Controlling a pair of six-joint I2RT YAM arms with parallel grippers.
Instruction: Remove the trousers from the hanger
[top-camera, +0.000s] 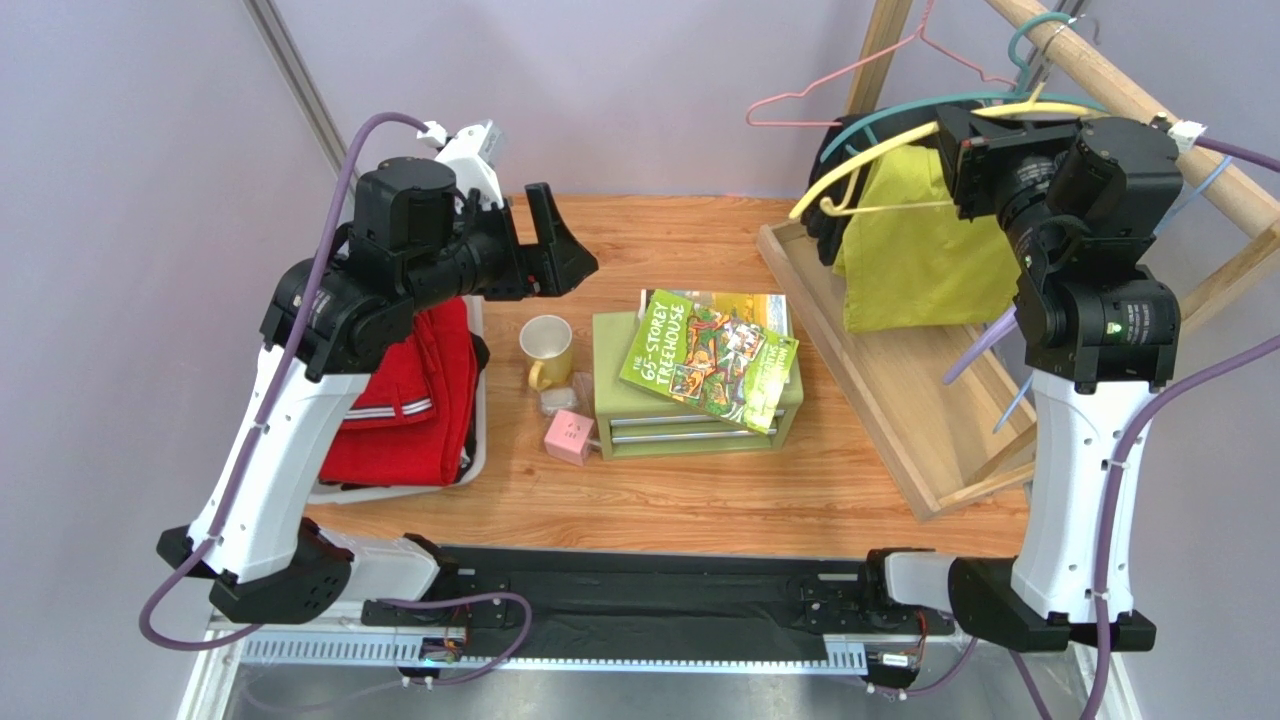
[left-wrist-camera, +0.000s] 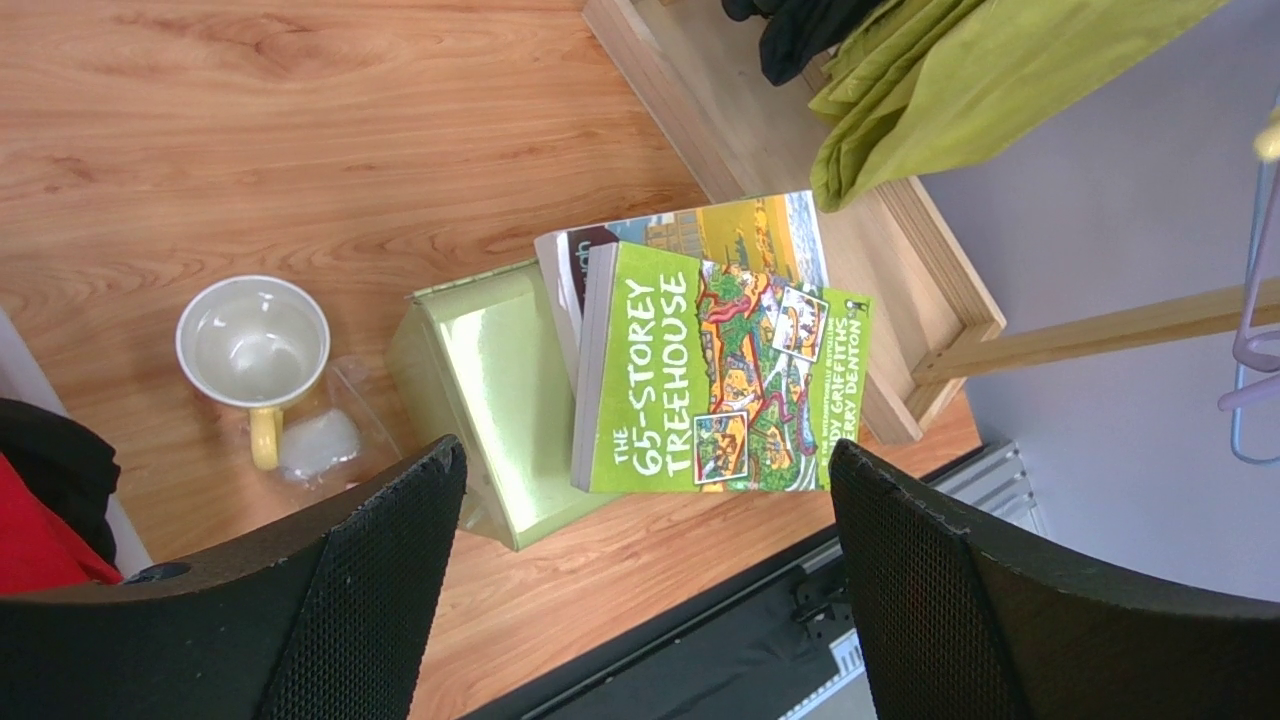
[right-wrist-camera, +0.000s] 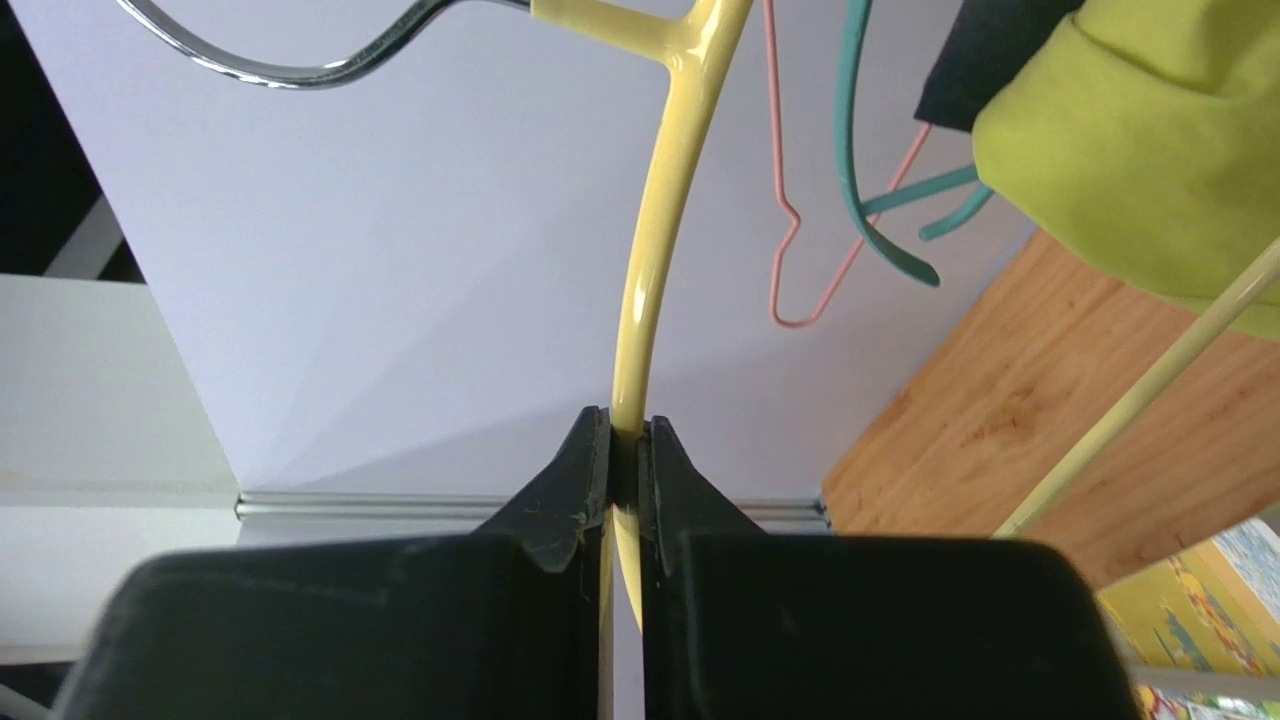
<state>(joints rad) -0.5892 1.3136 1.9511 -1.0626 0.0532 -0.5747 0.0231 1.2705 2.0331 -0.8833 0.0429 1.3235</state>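
Yellow-green trousers (top-camera: 917, 248) hang folded over the bar of a teal hanger at the back right, above a wooden tray. My right gripper (right-wrist-camera: 628, 443) is shut on the yellow hanger's (right-wrist-camera: 661, 255) sloping arm, with the trousers (right-wrist-camera: 1157, 135) just to its left. A dark cloth (left-wrist-camera: 796, 23) hangs beside them. Red trousers (top-camera: 398, 398) lie in a white basket (top-camera: 473, 450) at the left, under my left arm. My left gripper (top-camera: 559, 248) hovers wide open above the table, holding nothing; its fingers (left-wrist-camera: 376, 585) frame the book below.
A cream mug (top-camera: 547, 350), a pink cube (top-camera: 568, 437) and a green box (top-camera: 691, 413) with a book (top-camera: 706, 357) on top sit mid-table. The wooden tray (top-camera: 902, 405) slants at the right. Pink (top-camera: 842, 90) and teal (right-wrist-camera: 864, 180) hangers hang off the wooden rail (top-camera: 1142, 105).
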